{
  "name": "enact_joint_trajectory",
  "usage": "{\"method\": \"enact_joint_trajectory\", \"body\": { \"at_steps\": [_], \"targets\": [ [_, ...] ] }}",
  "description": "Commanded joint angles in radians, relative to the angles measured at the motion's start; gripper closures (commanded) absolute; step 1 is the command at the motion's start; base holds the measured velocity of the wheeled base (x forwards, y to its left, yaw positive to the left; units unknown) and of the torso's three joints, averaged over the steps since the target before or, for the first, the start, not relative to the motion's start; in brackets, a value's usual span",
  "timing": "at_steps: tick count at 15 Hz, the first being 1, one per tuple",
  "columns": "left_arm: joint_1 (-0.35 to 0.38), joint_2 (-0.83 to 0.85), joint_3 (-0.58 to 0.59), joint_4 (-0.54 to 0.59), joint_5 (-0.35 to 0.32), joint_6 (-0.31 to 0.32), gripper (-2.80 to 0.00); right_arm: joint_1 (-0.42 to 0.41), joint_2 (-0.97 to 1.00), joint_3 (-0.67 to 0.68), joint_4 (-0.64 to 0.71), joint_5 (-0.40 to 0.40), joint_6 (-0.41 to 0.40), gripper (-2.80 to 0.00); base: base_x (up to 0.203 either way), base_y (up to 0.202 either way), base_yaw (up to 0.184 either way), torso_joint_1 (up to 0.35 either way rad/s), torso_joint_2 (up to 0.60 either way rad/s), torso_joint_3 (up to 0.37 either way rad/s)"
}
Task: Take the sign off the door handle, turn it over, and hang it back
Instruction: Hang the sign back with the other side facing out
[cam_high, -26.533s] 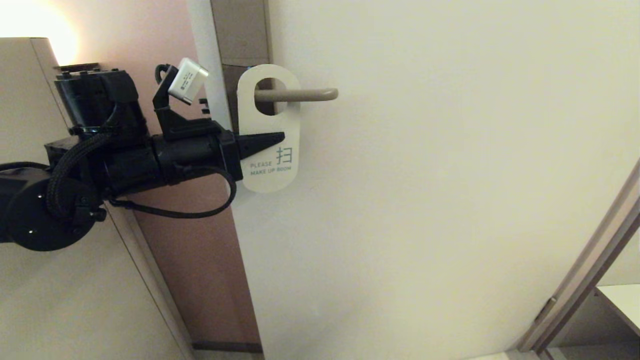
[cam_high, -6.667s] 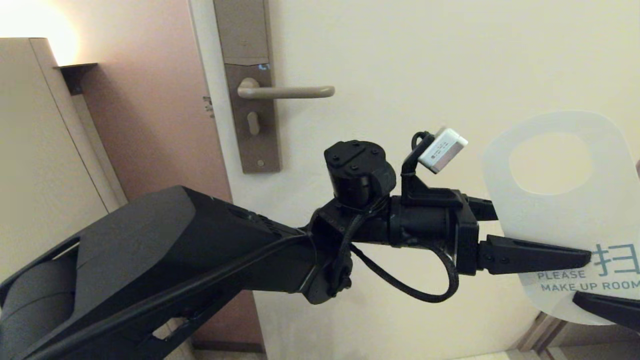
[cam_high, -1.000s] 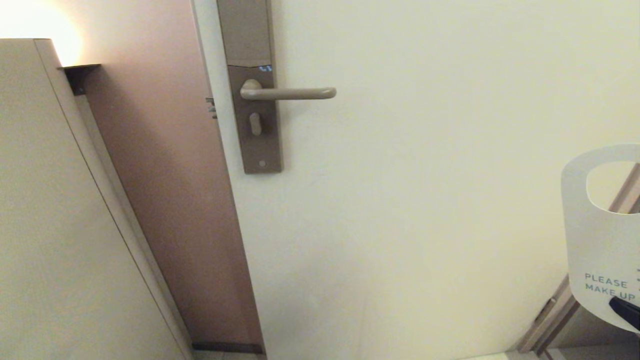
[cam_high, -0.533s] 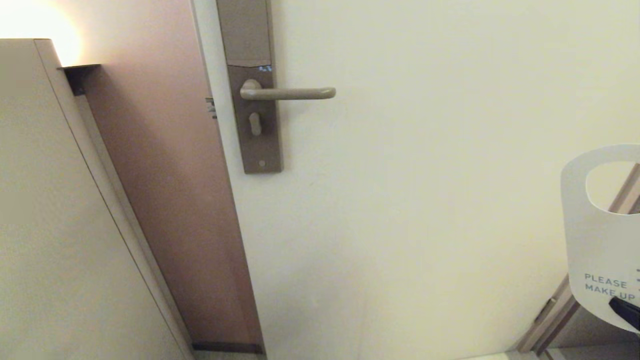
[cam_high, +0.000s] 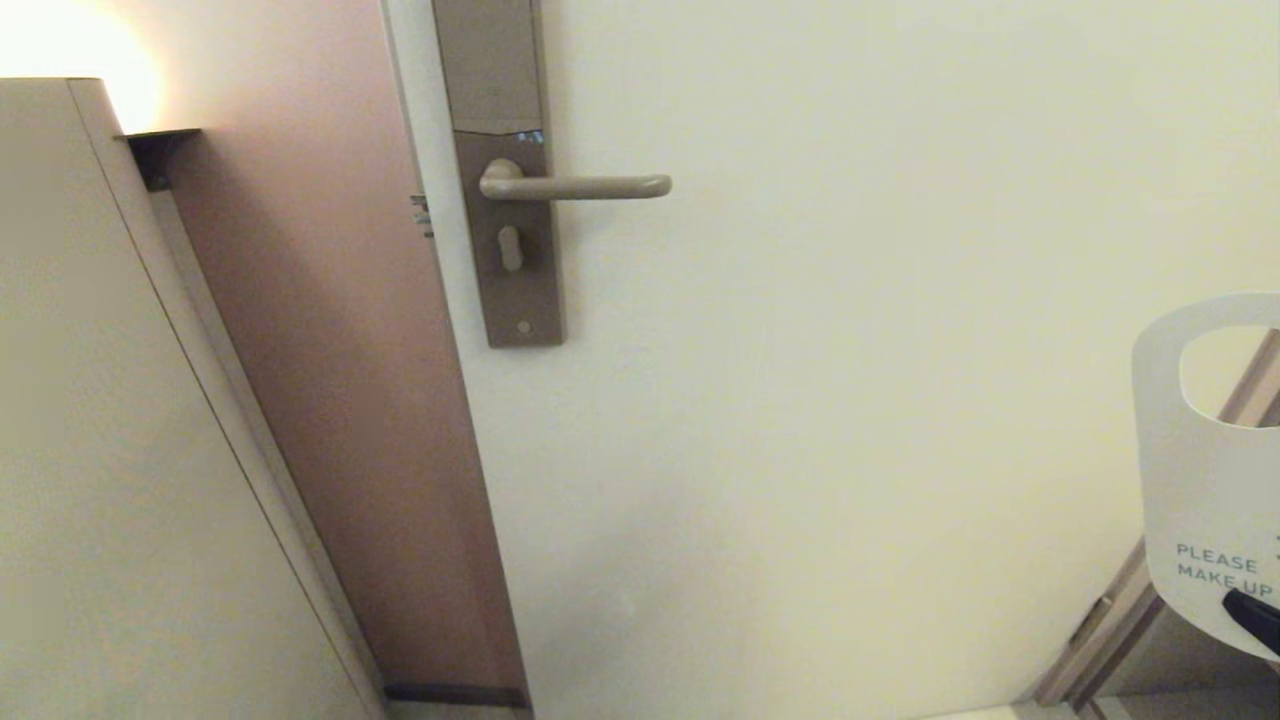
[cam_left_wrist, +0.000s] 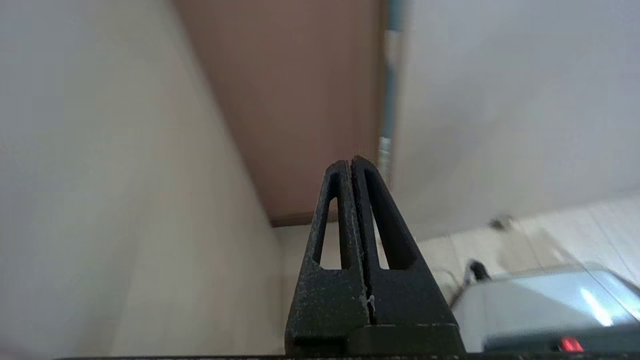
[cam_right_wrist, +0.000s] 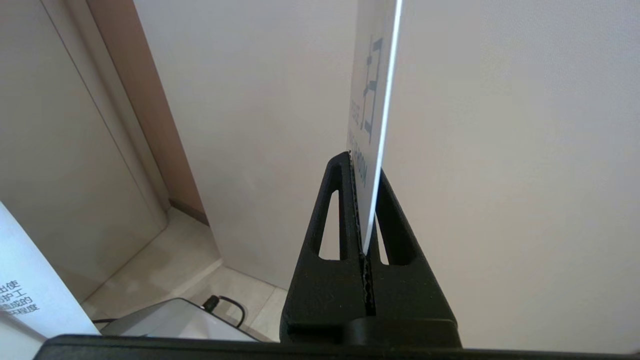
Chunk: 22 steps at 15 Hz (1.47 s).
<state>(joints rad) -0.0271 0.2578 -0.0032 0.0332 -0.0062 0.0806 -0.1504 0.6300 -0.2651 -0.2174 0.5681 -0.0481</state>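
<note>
The sign (cam_high: 1200, 470) sits at the far right edge of your head view, upright with its oval hole on top and the white "PLEASE MAKE UP" face toward you, well apart from the door handle (cam_high: 575, 186), which is bare on its lock plate (cam_high: 505, 200). Over the last second it has only drifted a touch rightward and down; the blue face has not come round, so I judge the turn-over is still ahead of you, then the re-hang. Your right gripper (cam_right_wrist: 365, 200) is clenched on the sign's lower edge. Your left gripper (cam_left_wrist: 351, 165) is pinched together on nothing, low by the door frame. No containers appear in any view.
</note>
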Motion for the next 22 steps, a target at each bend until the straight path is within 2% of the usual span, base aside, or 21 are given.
{"method": "enact_joint_trajectory", "body": {
  "at_steps": [1,7,12,17,22],
  "targets": [
    [0.022,-0.041,0.000,0.001,0.000,0.000,0.00,0.000,-0.006,-0.002,-0.002,0.004,-0.001,0.00,0.000,0.000,0.000,0.000,0.00,0.000],
    [0.032,-0.257,0.003,-0.010,0.000,-0.003,0.00,0.001,-0.018,-0.006,-0.002,0.003,0.001,0.00,0.000,0.000,0.000,0.000,0.00,0.000],
    [0.032,-0.258,0.003,-0.012,0.003,-0.064,0.00,0.002,-0.001,-0.049,-0.002,0.010,0.002,0.00,0.000,0.000,0.000,0.000,0.00,0.000],
    [0.032,-0.258,0.002,-0.012,0.003,-0.064,0.00,0.002,0.144,-0.150,-0.005,0.013,0.000,0.00,0.000,0.000,0.000,0.000,0.00,0.000],
    [0.032,-0.258,0.003,-0.012,0.003,-0.064,0.00,0.006,0.262,-0.232,-0.006,0.100,-0.005,0.00,0.000,0.000,0.000,0.000,0.00,0.000]
  ]
}}
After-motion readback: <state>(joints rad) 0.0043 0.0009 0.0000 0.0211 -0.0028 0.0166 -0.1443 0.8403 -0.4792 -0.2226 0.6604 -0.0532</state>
